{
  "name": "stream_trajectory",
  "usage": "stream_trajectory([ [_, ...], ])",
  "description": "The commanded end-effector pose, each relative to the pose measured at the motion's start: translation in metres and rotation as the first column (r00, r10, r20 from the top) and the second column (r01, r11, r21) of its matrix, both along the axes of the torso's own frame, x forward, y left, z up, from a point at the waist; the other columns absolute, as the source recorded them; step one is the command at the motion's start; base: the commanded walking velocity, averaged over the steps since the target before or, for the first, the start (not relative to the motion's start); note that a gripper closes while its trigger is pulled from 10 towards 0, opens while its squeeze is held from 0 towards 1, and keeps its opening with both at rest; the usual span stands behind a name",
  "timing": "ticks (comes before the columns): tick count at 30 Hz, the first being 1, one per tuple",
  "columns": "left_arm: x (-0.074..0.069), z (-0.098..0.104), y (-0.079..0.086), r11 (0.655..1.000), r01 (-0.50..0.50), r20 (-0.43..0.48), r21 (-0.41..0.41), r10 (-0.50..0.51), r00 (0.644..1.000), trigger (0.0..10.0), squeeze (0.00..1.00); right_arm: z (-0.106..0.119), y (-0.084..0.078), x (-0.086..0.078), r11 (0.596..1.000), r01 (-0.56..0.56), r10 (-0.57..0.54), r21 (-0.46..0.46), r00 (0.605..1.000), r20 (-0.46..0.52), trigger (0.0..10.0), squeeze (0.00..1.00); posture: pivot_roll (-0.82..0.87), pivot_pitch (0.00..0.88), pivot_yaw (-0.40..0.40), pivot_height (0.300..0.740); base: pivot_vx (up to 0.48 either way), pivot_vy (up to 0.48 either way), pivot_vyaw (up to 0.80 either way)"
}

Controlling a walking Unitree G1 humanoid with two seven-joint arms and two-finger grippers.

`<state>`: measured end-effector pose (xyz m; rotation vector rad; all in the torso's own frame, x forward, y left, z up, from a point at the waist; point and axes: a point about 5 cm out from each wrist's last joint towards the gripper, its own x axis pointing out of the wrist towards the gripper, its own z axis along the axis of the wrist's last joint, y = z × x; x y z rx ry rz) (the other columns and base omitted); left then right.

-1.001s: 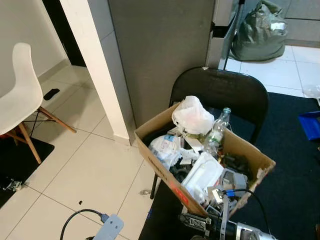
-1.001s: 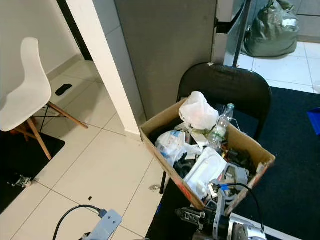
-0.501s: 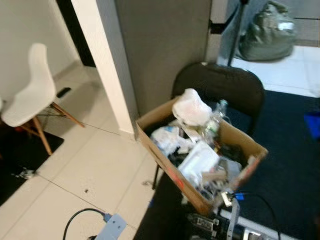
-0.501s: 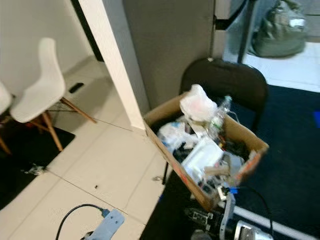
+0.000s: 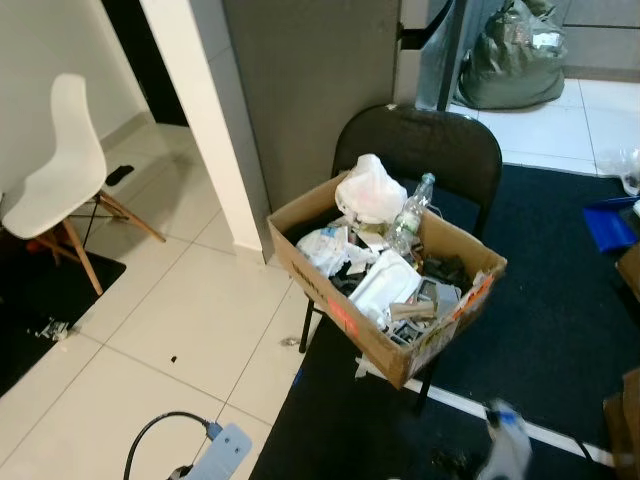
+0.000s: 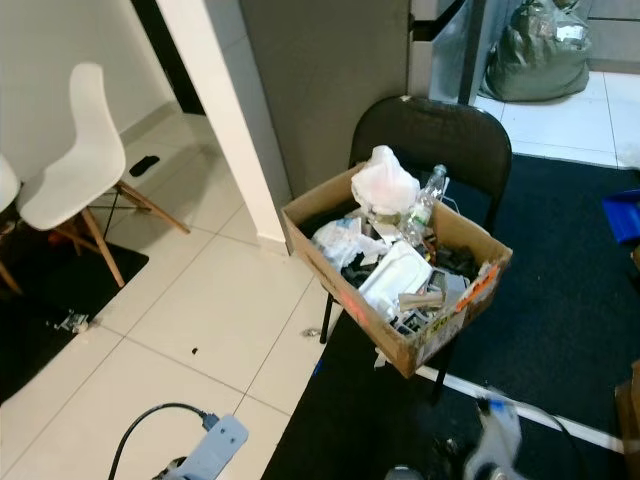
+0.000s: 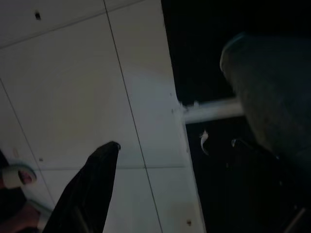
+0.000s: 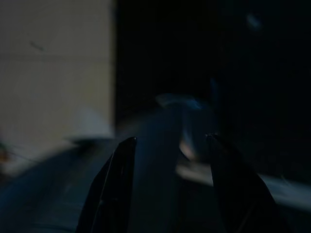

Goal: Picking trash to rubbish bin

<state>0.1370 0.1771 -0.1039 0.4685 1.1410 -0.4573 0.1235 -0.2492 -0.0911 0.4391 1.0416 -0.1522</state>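
Pale floor tiles (image 5: 190,340) meet a dark carpet (image 5: 560,330) beside a grey wall, with a white chair (image 5: 60,180) off to the robot's left. On a black chair (image 5: 425,150) sits an open cardboard box (image 5: 330,300) heaped with trash: a white plastic bag (image 5: 370,190), a clear bottle (image 5: 410,210) leaning against it, and crumpled wrappers too jumbled to sort out. A green sack (image 5: 515,55) lies far behind, cut off by the frame. The right gripper (image 8: 167,143) shows two dark fingers spread apart in a blurred, murky wrist view. The left gripper (image 7: 90,187) shows two fingers spread apart in the shade, the right one faint against the dark carpet.
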Motion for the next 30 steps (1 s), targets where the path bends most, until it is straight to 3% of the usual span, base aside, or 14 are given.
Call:
stream_trajectory([
  [1, -0.009, -0.003, -0.001, 1.000, 0.015, -0.030, 0.004, -0.015, 0.999, 10.0, 0.00, -0.006, 0.005, -0.011, 0.999, -0.011, 0.009, -0.036, 0.998, -0.060, 10.0, 0.00, -0.08, 0.009, 0.083, 0.740, -0.319, 0.000, 0.00],
  [11, -0.008, -0.003, -0.003, 1.000, 0.006, -0.028, -0.005, -0.006, 1.000, 10.0, 0.00, -0.012, 0.009, -0.027, 0.993, -0.075, 0.063, -0.090, 0.990, -0.130, 10.0, 0.00, -0.08, 0.014, 0.085, 0.740, -0.288, 0.000, 0.00],
  [30, -0.007, -0.003, -0.004, 1.000, -0.009, -0.021, -0.009, 0.009, 1.000, 10.0, 0.00, -0.011, 0.004, -0.024, 0.970, -0.153, 0.127, -0.188, 0.981, -0.144, 10.0, 0.00, -0.08, 0.018, 0.081, 0.740, 0.000, 0.000, 0.00],
])
